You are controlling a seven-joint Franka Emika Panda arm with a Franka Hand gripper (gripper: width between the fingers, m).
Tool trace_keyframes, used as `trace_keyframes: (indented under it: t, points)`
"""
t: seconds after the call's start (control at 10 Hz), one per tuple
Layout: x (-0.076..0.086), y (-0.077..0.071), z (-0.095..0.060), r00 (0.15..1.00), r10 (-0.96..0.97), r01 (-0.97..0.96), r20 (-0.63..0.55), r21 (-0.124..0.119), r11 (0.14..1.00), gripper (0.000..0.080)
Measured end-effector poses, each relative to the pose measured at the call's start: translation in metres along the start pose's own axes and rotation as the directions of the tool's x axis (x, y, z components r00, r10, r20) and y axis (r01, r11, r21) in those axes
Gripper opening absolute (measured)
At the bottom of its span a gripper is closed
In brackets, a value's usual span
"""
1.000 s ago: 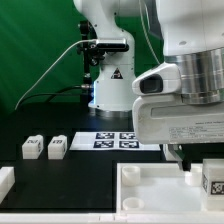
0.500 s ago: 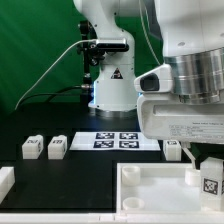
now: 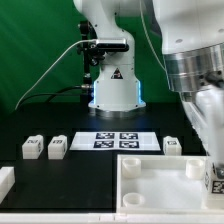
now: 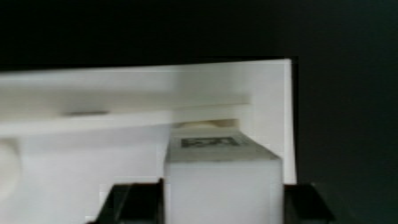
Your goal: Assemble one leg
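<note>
My gripper [image 3: 214, 178] is at the exterior view's right edge, low over the right end of the large white panel [image 3: 150, 186]. It is shut on a white leg [image 4: 226, 172], whose tag [image 4: 210, 143] shows at its far end in the wrist view. The dark fingers [image 4: 139, 205] press both sides of the leg, and the gripper [image 4: 222, 212] holds it over the panel [image 4: 125, 110] near the panel's edge. Three other legs stand on the black table: two side by side on the left [image 3: 33, 147] [image 3: 57, 147] and one on the right [image 3: 172, 146].
The marker board [image 3: 117, 140] lies behind the panel at the table's middle. A white part [image 3: 5, 181] sits at the exterior view's left edge. The arm's base [image 3: 110, 85] stands at the back.
The arm has turned its wrist and its jaws have shut on the leg. Its bulky wrist has cleared the view, which uncovers the third loose leg on the table.
</note>
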State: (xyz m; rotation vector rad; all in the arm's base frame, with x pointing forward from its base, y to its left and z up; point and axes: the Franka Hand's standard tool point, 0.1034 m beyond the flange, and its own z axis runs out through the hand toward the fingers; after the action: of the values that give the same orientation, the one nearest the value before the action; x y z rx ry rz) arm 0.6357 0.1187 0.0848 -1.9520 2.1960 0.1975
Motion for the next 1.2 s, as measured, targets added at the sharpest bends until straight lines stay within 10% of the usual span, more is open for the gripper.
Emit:
trace_keyframes:
  t: [0.5, 0.7, 0.9, 1.2]
  points:
    - [0.0083, 0.0010, 0.0005, 0.945, 0.328, -0.328, 0.015, 0.035, 0.944, 0.0297]
    - [0.0075, 0.0020, 0.0020, 0.947, 0.322, -0.323, 0.015, 0.033, 0.946, 0.0355]
    - [0.0070, 0.0022, 0.0022, 0.948, 0.319, -0.319, 0.015, 0.033, 0.947, 0.0619]
    - [0.0065, 0.0025, 0.0025, 0.949, 0.314, -0.314, 0.014, 0.032, 0.949, 0.0640]
